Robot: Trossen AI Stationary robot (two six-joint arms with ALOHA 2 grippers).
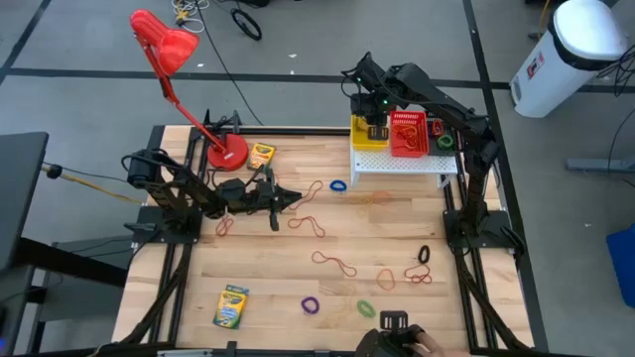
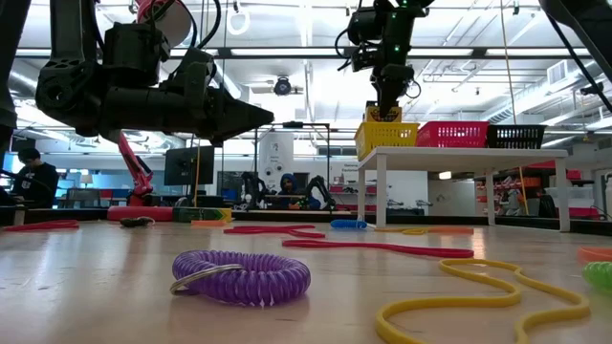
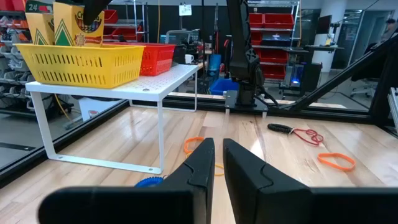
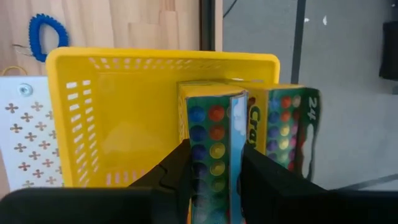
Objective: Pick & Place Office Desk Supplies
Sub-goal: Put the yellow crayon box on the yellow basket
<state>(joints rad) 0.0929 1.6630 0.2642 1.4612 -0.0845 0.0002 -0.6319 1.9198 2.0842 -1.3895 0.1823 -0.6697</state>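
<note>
A yellow mesh basket (image 1: 359, 141) stands on a white perforated shelf (image 1: 407, 164) at the far right, beside a red basket (image 1: 408, 134) and a black basket (image 1: 443, 140). Two crayon boxes stand upright in the yellow basket (image 4: 112, 118); my right gripper (image 4: 214, 155) is shut on one (image 4: 214, 134), the other (image 4: 283, 130) stands beside it. Two more crayon boxes lie flat on the table (image 1: 261, 154) (image 1: 230, 305). Rubber-band loops (image 1: 332, 263) are scattered across the wood. My left gripper (image 1: 295, 201) hovers level at mid-left, shut, with nothing between its fingers. My right gripper pinches the crayon box's upper end (image 4: 214, 168) between its two fingers, one on each opposite side. The fingers come from above, slanting steeply down. The box stands upright with its lower part inside the yellow basket; the basket wall hides whether it rests on the floor.
A red desk lamp (image 1: 226, 151) stands at the far left with its arm leaning out over the edge. A purple coil band (image 2: 239, 277) and a yellow loop (image 2: 478, 287) lie near the front. A person's hand on a dark object (image 1: 402, 337) shows at the near edge.
</note>
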